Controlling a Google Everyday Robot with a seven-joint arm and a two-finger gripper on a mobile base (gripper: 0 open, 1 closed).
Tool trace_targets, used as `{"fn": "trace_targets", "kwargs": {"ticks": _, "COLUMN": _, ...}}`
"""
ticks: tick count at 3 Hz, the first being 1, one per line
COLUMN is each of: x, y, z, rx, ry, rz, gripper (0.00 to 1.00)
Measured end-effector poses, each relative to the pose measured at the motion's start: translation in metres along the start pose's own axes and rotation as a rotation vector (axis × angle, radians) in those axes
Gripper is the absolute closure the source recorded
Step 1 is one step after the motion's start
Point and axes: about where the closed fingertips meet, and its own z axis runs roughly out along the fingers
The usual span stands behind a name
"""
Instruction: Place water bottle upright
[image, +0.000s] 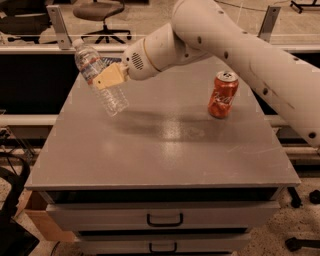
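1. Water bottle (89, 62) hangs over the left rear part of the desk (165, 155). Its base looks clear of the top, though the gap is hard to judge.
2. The gripper (107, 77) holds it at mid-body, just below the label, with the tan jaws closed on the ribbed plastic from the side.
3. What could go wrong: the thin clear wall probably gives under a squeeze, so the bottle may pivot or slide in the jaws as the wrist turns it.
4. If it is let go while leaning, it would land on the rim of its base and likely topple. It sits near the desk's left edge, so a roll could carry it off that side.
5. Its long axis is tilted. The white cap (79, 44) points up and toward the left rear, and the base points down toward the right front. It is nearer upright than flat, but plainly off vertical.
6. The orange soda can (223, 94) stands upright well apart to the right, so I judge it no obstacle to setting the bottle down.
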Motion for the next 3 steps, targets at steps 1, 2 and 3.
{"fn": "trace_targets", "kwargs": {"ticks": 1, "x": 0.001, "y": 0.002, "z": -0.012, "rx": -0.021, "ry": -0.184, "rz": 0.016, "gripper": 1.00}}
{"fn": "trace_targets", "kwargs": {"ticks": 2, "x": 0.008, "y": 0.014, "z": -0.024, "rx": 0.031, "ry": -0.310, "rz": -0.007, "gripper": 1.00}}
{"fn": "trace_targets", "kwargs": {"ticks": 3, "x": 0.021, "y": 0.032, "z": -0.020, "rx": 0.123, "ry": -0.357, "rz": -0.028, "gripper": 1.00}}
